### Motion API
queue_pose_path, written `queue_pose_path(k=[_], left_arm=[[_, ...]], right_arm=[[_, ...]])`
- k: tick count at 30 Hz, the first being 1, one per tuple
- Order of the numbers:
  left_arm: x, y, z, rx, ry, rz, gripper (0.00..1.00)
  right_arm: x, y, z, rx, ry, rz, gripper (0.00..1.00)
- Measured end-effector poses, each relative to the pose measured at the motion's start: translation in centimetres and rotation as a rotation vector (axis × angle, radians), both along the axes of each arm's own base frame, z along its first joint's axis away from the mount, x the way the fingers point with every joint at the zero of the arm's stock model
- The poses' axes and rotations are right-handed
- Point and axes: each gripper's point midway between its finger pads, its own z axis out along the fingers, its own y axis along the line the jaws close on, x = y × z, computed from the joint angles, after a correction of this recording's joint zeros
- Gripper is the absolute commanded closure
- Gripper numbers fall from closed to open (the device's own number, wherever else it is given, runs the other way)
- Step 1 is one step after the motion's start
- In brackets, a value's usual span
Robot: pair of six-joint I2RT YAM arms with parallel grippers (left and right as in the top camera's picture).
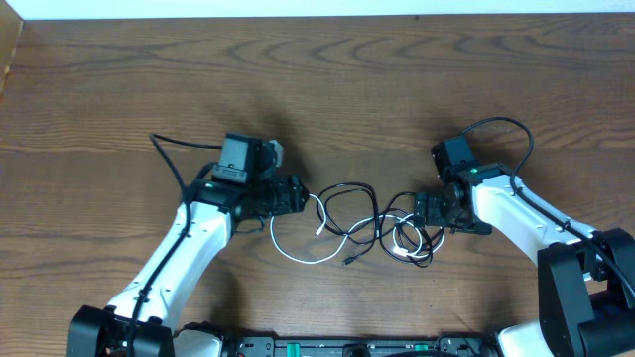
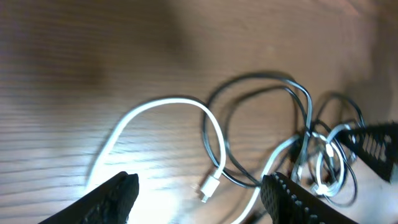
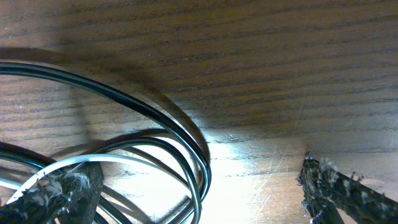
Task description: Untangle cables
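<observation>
The cables lie tangled on the wooden table between my two arms. A white cable (image 1: 296, 249) loops out to the left, and black cables (image 1: 346, 191) coil through it. My left gripper (image 1: 304, 195) is at the tangle's left edge. In the left wrist view it (image 2: 200, 198) stands open, and the white cable's plug (image 2: 209, 186) rests on the table between its fingers (image 2: 117, 196), ungripped. My right gripper (image 1: 421, 212) is over the right end of the tangle. Its wrist view shows it (image 3: 199, 193) open, with black cable loops (image 3: 130, 98) and a white strand (image 3: 65, 163) lying near the left finger (image 3: 62, 194).
The brown wooden table (image 1: 327, 89) stretches bare behind the tangle. A thicker black arm cable (image 1: 169, 154) trails left of the left wrist, and another (image 1: 501, 124) arcs over the right wrist.
</observation>
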Motion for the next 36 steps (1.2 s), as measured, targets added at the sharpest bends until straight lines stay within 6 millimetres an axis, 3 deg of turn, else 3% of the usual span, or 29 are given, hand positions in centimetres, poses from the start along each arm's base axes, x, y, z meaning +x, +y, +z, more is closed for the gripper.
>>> queue_pose_path(k=[4, 11, 17, 25, 36], left_arm=[[-1.2, -2.1, -0.7, -0.008, 0.027, -0.074, 0.32], [-3.3, -6.6, -3.7, -0.003, 0.099, -0.195, 0.32], [-4.3, -9.8, -5.1, 0.005, 0.071, -0.286, 0.32], [-3.9, -10.0, -6.0, 0.113, 0.008, -0.263, 0.32], [-2.0, -10.6, -5.3, 0.111, -0.073, -0.208, 0.31]], right_arm=[[0.0, 0.0, 0.0, 0.001, 0.002, 0.004, 0.03], [-0.1, 0.0, 0.0, 0.001, 0.005, 0.008, 0.05], [-0.2, 0.0, 0.0, 0.002, 0.007, 0.009, 0.06], [-0.2, 0.0, 0.0, 0.002, 0.007, 0.009, 0.06], [-0.2, 0.0, 0.0, 0.002, 0.007, 0.009, 0.06]])
